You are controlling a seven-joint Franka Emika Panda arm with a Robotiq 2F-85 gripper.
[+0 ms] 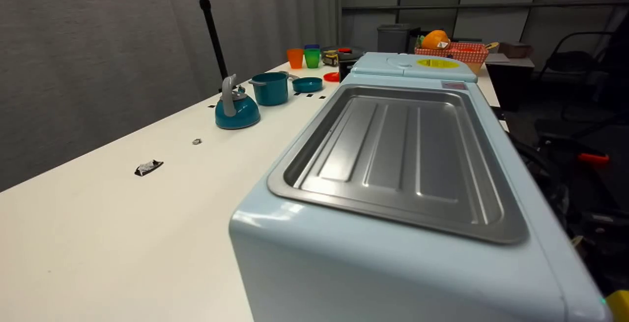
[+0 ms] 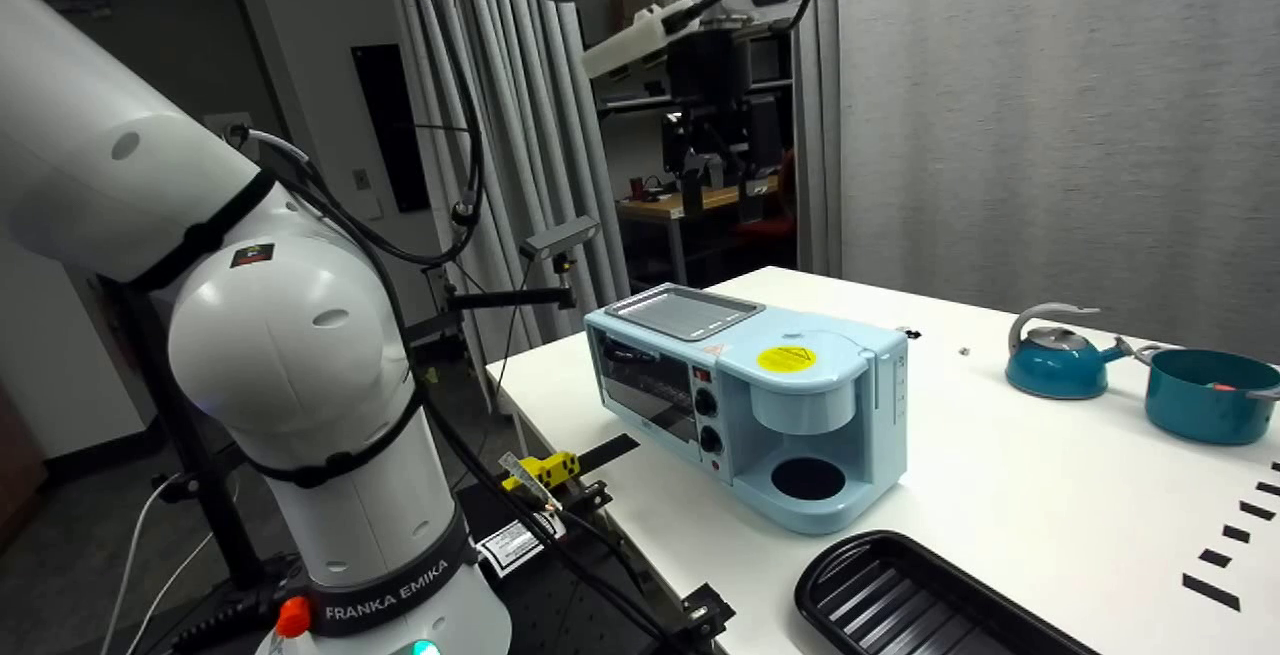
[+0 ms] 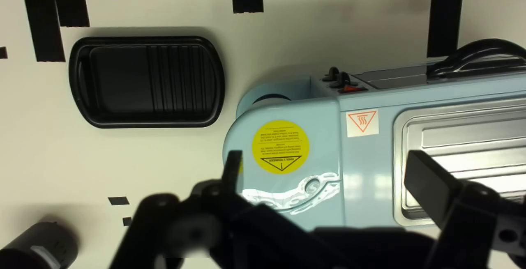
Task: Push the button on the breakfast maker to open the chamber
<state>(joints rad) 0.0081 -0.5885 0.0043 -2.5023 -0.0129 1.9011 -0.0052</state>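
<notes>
The breakfast maker stands on the white table as a pale blue box with a ribbed grey metal tray on top, in both exterior views (image 1: 373, 243) (image 2: 740, 340) and in the wrist view (image 3: 365, 203). A round button (image 3: 312, 185) sits on its curved end lid beside a yellow round sticker (image 3: 280, 147). The lid lies flat and looks closed. My gripper (image 2: 722, 197) hangs high above the appliance, pointing down and touching nothing. In the wrist view its fingers (image 3: 324, 156) are wide apart with nothing between them, and the button shows in the gap.
A black ribbed pan (image 2: 930, 595) lies near the appliance's lid end and shows in the wrist view (image 3: 148, 82). A teal kettle (image 2: 1055, 370) and teal pot (image 2: 1210, 395) stand behind. A dark cylinder (image 3: 45, 242) is at the wrist view's lower left. Clamps (image 2: 545, 470) sit at the table edge.
</notes>
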